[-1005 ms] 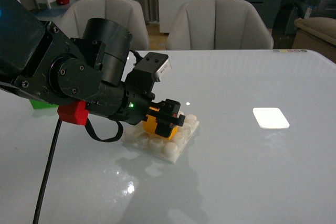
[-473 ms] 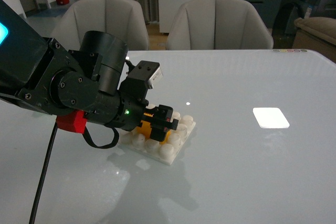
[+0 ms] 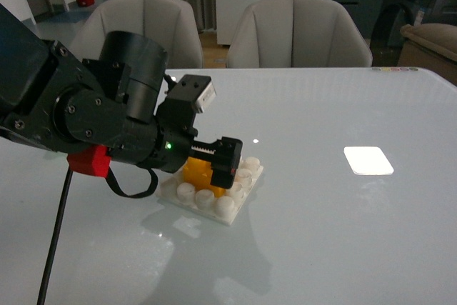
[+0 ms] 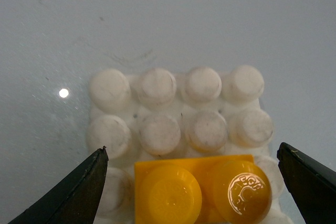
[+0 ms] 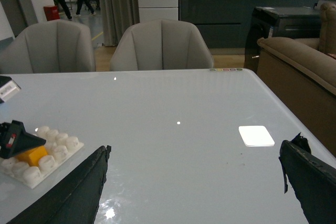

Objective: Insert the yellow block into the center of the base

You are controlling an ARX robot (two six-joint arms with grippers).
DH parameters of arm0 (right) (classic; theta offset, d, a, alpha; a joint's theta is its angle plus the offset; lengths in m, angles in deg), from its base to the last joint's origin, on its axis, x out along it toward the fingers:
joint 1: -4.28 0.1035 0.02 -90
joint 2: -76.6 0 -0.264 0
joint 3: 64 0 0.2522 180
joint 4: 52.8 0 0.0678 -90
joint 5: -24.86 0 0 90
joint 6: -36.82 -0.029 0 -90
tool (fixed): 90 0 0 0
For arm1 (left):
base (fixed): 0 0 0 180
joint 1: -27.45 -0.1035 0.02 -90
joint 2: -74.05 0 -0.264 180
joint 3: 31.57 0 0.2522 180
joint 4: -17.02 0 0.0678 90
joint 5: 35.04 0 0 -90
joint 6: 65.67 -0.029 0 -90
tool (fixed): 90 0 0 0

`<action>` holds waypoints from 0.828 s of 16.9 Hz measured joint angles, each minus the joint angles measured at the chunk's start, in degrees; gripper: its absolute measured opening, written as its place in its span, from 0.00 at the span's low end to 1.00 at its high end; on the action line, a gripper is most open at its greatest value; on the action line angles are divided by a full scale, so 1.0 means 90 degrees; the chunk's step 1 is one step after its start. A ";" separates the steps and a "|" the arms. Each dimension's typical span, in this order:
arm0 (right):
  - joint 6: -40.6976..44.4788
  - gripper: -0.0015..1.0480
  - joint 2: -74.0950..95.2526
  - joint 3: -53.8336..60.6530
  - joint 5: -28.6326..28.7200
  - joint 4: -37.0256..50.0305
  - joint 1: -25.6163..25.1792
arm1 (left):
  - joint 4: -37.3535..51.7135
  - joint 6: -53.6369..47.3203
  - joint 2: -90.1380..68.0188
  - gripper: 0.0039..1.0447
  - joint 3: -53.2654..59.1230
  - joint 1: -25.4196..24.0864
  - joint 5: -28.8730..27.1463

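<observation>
The left gripper (image 4: 194,182) is hanging directly over the base (image 4: 157,129) with its jaws spread wide, one black fingertip (image 4: 73,192) to each side and neither touching anything. Between them the yellow block (image 4: 202,190) is sitting on the base's studs, studs up, free of the fingers. Beyond the block two further rows of off-white studs are lying bare. In the front view the block (image 3: 196,173) is showing just under the gripper (image 3: 218,166). The right gripper (image 5: 197,182) is holding its jaws apart over bare table (image 5: 173,145), the base well off to one side and a white rectangle (image 5: 256,135) further out.
</observation>
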 joint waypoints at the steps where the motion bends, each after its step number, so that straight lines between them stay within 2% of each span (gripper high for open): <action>1: 0.0000 0.94 0.0000 0.0000 -0.0002 0.0000 0.0000 | 0.0061 0.0022 0.0197 0.94 0.0015 0.0000 -0.0029; 7: 0.0000 0.94 0.0000 0.0000 -0.0002 0.0000 0.0000 | 0.0481 0.0459 0.1620 0.94 0.0318 0.0102 -0.0384; 11: 0.0002 0.94 0.0000 0.0000 0.0000 0.0000 0.0000 | 0.0860 0.0665 0.3028 0.94 0.1224 0.0092 -0.0743; 14: 0.0000 0.94 0.0000 0.0000 -0.0002 0.0000 0.0000 | 0.0874 0.0758 0.4082 0.94 0.1994 -0.0136 -0.0937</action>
